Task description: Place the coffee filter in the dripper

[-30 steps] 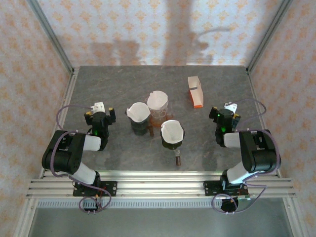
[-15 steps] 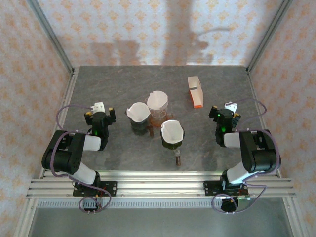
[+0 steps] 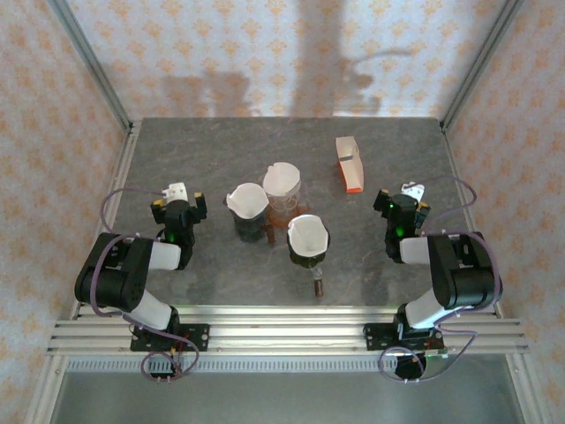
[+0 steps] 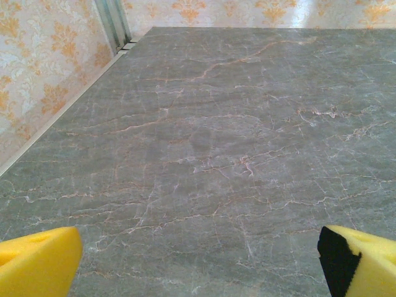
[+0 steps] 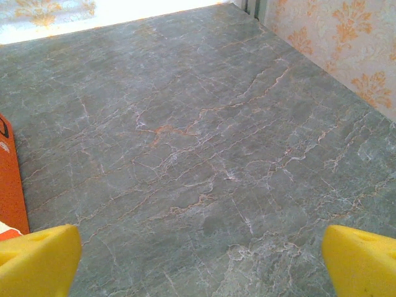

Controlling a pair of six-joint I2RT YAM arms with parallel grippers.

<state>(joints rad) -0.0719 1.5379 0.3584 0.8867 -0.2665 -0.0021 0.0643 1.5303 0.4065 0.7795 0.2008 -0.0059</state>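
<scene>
Three drippers stand mid-table, each with a white coffee filter sitting in it: a dark dripper (image 3: pixel 246 221) with a filter (image 3: pixel 247 200), a clear dripper (image 3: pixel 283 201) with a filter (image 3: pixel 282 179), and a dark dripper (image 3: pixel 307 252) with a filter (image 3: pixel 308 233). My left gripper (image 3: pixel 178 200) rests low at the left, well apart from them, open and empty. In the left wrist view the left gripper (image 4: pixel 198 260) has only bare table between its yellow pads (image 4: pixel 37 260). My right gripper (image 3: pixel 403 201) rests at the right, also open and empty, and the right gripper (image 5: pixel 198 260) frames bare table.
An orange carton (image 3: pixel 350 164) with a white inside lies behind and to the right of the drippers; its edge, the orange carton (image 5: pixel 9 179), shows at the left of the right wrist view. Brown handles (image 3: pixel 318 283) stick out from the dark drippers. The grey marble table (image 3: pixel 221 141) is walled by patterned panels.
</scene>
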